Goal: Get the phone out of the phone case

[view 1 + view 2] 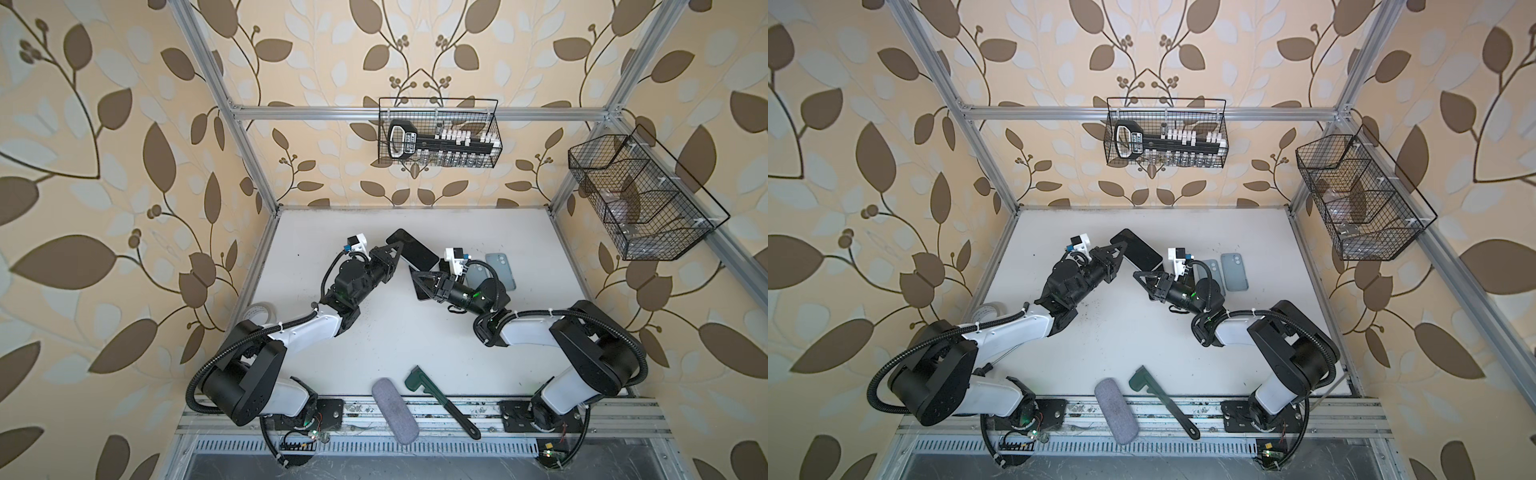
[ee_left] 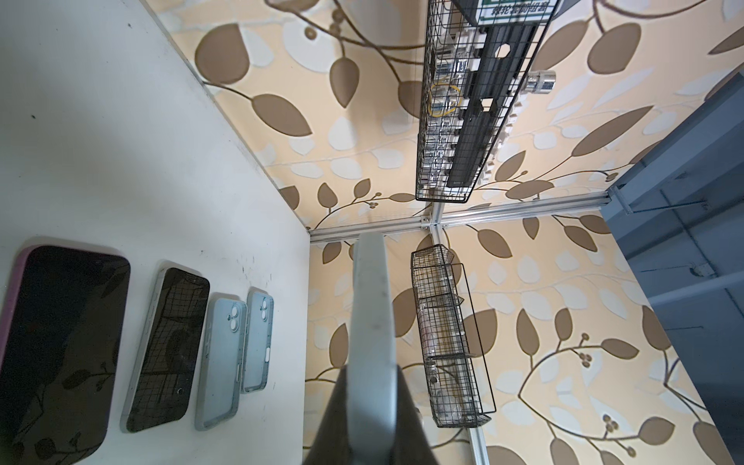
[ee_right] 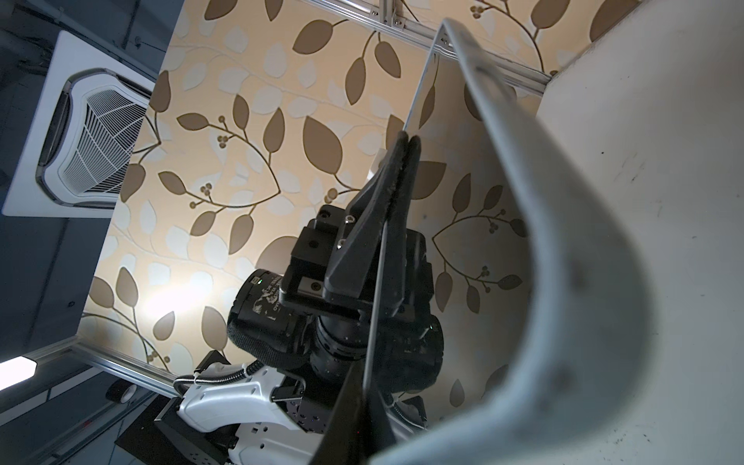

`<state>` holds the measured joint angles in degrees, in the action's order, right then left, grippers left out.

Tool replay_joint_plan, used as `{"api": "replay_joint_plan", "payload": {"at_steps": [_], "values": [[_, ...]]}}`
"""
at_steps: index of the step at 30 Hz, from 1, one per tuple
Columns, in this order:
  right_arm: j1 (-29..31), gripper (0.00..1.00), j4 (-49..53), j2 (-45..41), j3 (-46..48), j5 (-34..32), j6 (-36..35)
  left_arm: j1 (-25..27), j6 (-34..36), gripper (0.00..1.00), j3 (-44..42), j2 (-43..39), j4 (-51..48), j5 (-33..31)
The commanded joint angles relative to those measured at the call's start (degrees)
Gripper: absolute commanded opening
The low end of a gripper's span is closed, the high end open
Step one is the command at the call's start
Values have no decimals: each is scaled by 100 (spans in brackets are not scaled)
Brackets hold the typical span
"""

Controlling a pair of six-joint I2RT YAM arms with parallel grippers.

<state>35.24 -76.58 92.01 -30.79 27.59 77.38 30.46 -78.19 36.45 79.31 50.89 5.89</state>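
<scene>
Hovering above the desk [image 1: 374,332], the phone [image 1: 415,249], inside its pale blue phone case [image 3: 563,241], is clamped by the left end effector [image 1: 398,252]; the right end effector [image 1: 415,274] pinches its near end.

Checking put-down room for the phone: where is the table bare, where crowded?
Bare: the wide middle of the table, bordered by both forearms, the grey pouch and the green tool; also the strip along the back wall. Crowded: right of centre, where blue cases lie beside the right gripper and the raised cased phone.
</scene>
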Motion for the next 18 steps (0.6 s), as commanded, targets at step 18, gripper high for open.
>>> {"api": "replay_joint_plan", "payload": {"at_steps": [18], "values": [[139,3,219,-137,108,239,-1581,123,-996,0,267,-8,922,-150]]}}
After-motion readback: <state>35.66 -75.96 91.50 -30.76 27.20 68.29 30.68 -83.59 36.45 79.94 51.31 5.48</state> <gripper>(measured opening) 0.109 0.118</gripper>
